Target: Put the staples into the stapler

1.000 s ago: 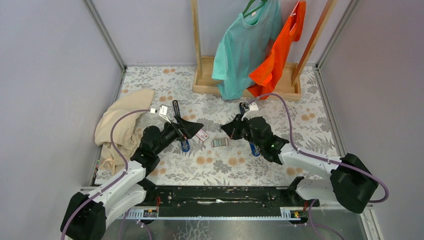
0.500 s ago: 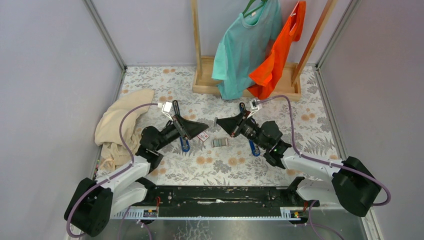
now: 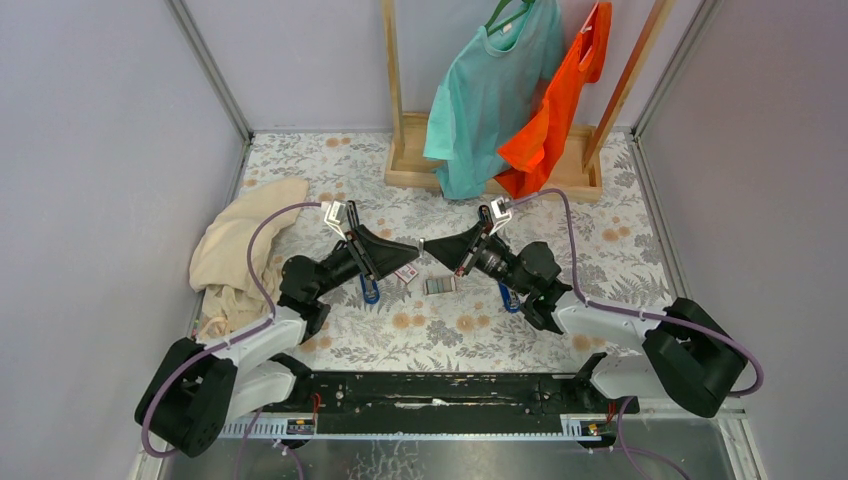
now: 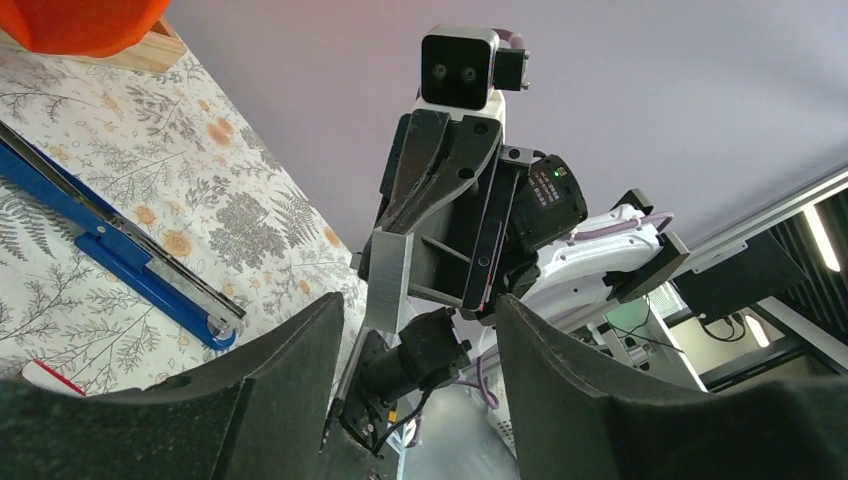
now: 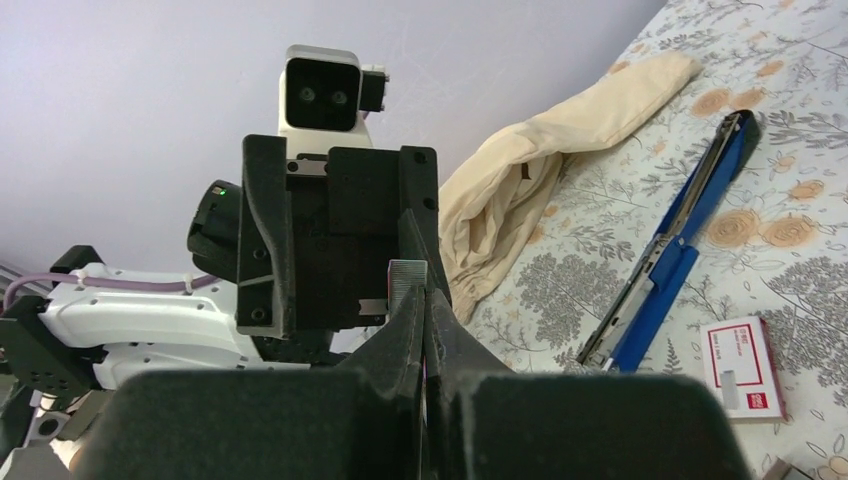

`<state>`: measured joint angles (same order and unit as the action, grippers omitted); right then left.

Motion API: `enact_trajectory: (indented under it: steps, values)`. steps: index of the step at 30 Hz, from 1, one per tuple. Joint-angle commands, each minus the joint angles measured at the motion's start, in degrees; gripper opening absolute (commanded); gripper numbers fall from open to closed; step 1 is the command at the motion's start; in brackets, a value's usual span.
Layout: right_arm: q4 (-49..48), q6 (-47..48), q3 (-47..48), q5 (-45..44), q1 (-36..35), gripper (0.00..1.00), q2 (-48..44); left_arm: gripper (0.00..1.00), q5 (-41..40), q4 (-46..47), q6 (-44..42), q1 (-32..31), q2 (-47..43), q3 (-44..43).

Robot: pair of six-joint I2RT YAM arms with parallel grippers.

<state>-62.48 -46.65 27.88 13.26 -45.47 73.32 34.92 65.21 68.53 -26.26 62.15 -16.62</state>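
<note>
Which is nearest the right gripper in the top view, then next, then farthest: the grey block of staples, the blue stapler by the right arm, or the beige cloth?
From the right gripper:
1. grey block of staples, on the table close by.
2. blue stapler, beside the right arm.
3. beige cloth, far left edge.

Two blue staplers (image 3: 371, 292) (image 3: 508, 298), two shirts (image 3: 495, 90) (image 3: 556, 115), one staples block (image 3: 440, 285), one staple strip (image 4: 388, 285), one box (image 3: 405, 273), one cloth (image 3: 238, 255).

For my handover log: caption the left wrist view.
Right gripper holds staples before the open left gripper; blue stapler on floral table.
</note>
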Motion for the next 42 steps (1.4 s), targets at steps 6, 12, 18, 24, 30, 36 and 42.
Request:
enact_trajectory:
  steps: [6,12,18,24,30,36,42]
  values:
    - [-8.3,-1.6,2.0,2.6,0.2,0.0,1.0,0.58,1.1,6.9,2.3,-1.0,1.4,0.4]
    - [-10.5,-1.8,1.3,2.3,0.2,0.0,1.5,0.52,1.1,8.3,3.2,-1.8,2.3,0.4]
    - [-10.2,-1.5,1.1,2.5,0.1,0.0,1.2,0.45,0.4,8.8,3.7,-2.0,2.6,0.5]
    - [-10.2,-1.4,0.8,3.1,0.1,0.0,1.1,0.36,0.2,8.8,3.7,-2.1,2.7,0.5]
    - [-10.1,-1.1,0.6,3.6,0.1,0.0,0.6,0.26,0.1,8.8,3.4,-2.1,2.7,0.5]
    - [-4.6,1.8,0.0,3.6,0.3,0.11,-2.2,0.22,0.8,5.3,1.3,-2.0,1.7,-0.2]
    - [16.6,11.6,3.6,4.5,1.6,0.3,-10.1,0.2,0.9,-14.8,-8.3,-2.0,-4.2,-3.9]
